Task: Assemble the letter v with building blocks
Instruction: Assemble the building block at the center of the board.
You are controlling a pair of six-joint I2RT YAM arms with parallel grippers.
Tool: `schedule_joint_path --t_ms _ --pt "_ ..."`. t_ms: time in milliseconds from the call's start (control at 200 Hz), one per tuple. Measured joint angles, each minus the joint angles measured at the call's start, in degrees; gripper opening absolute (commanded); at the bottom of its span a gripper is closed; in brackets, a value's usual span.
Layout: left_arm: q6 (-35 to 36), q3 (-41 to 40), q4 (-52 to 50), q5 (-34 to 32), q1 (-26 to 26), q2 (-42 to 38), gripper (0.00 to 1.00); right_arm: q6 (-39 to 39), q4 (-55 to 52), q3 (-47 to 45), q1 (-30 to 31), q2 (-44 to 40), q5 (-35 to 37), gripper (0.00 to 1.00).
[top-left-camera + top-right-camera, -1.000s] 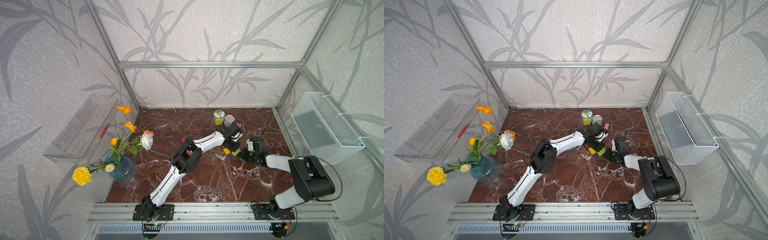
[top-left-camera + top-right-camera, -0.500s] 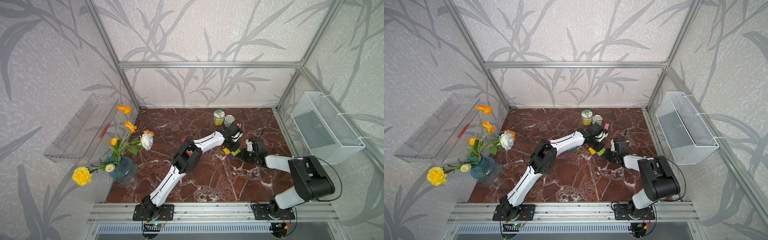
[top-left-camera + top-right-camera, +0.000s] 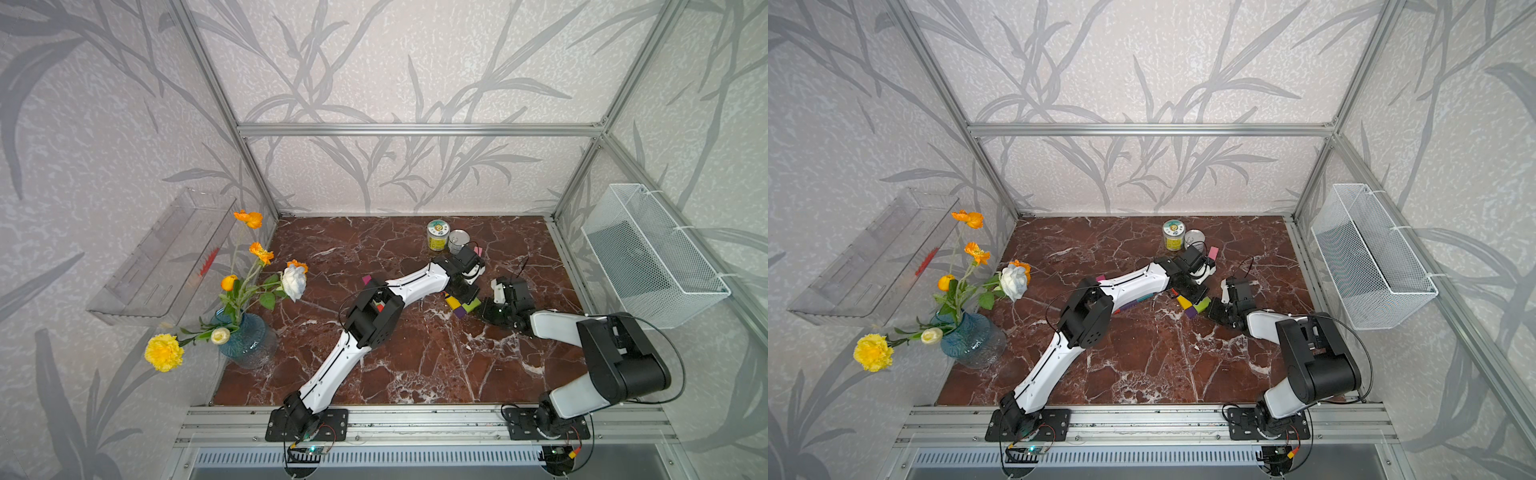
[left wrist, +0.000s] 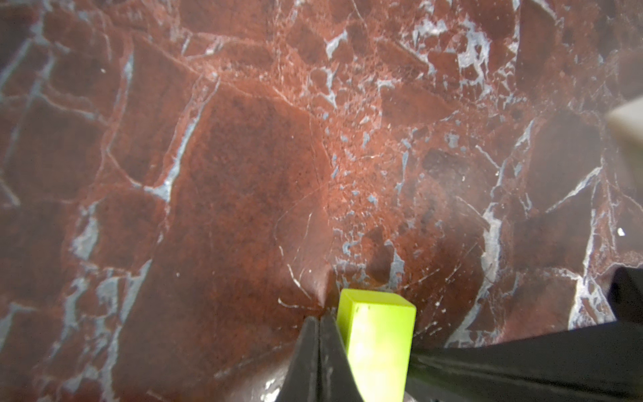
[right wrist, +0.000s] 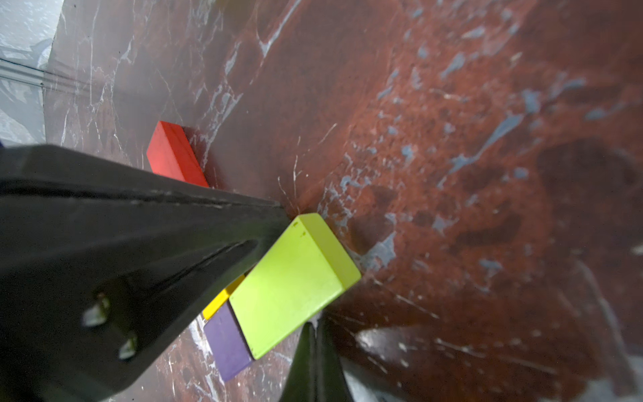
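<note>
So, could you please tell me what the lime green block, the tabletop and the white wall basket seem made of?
The lime green rectangular block: likely painted wood or matte plastic; flat opaque colour, few dark specks. The dark red veined tabletop: marble or marble-print; white veins, slight sheen. The white wall basket: coated wire mesh, see-through.
</note>
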Motion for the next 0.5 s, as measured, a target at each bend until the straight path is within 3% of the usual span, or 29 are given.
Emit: schedule_joint_path --t_ms 500 --pt "0.2 1.3 -2.5 -3.8 0.1 0.0 0.13 0.0 -0.4 -0.1 0.2 -0.4 0.4 0.0"
